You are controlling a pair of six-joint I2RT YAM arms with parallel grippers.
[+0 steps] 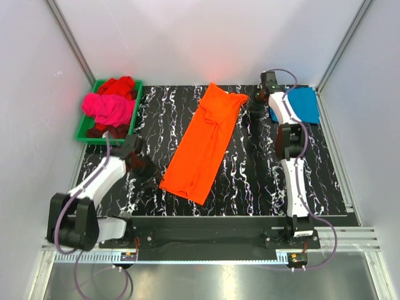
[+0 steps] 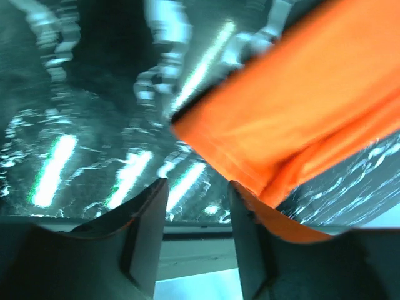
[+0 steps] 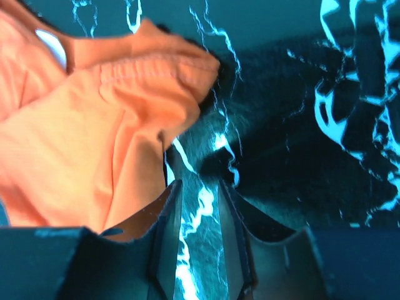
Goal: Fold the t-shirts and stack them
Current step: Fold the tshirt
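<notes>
i have the orange t-shirt (image 1: 207, 142) lying flat on the black marbled table (image 1: 262, 181), folded into a long narrow strip that runs through the middle of the table from about 7 o'clock up toward 12 o'clock, collar end at the far side. the left gripper (image 1: 152, 177) sits at roughly 8 o'clock on the table, just beside the near corner of that strip. in the left wrist view its jaws stand well apart with only bare table showing between them, so it grips nothing. the shirt's corner lies at 1 o'clock from the fingers (image 2: 147, 231), and a bit of orange shows against the outer side of the right-hand finger; i cannot tell whether it touches. the right gripper (image 1: 255, 106) is out at 1 o'clock on the table, just beside the collar end. in its wrist view the jaws are parted only a little, the marbled top visible in the slot, nothing pinched, and the orange cloth is bunched at 10 o'clock from the fingertips. the teal-blue t-shirt (image 1: 304, 104) lies folded at 2 o'clock, beyond the right arm. the pink t-shirt (image 1: 109, 107) and red t-shirt (image 1: 119, 86) are heaped in the green tray (image 1: 100, 141) at 10 o'clock.
</notes>
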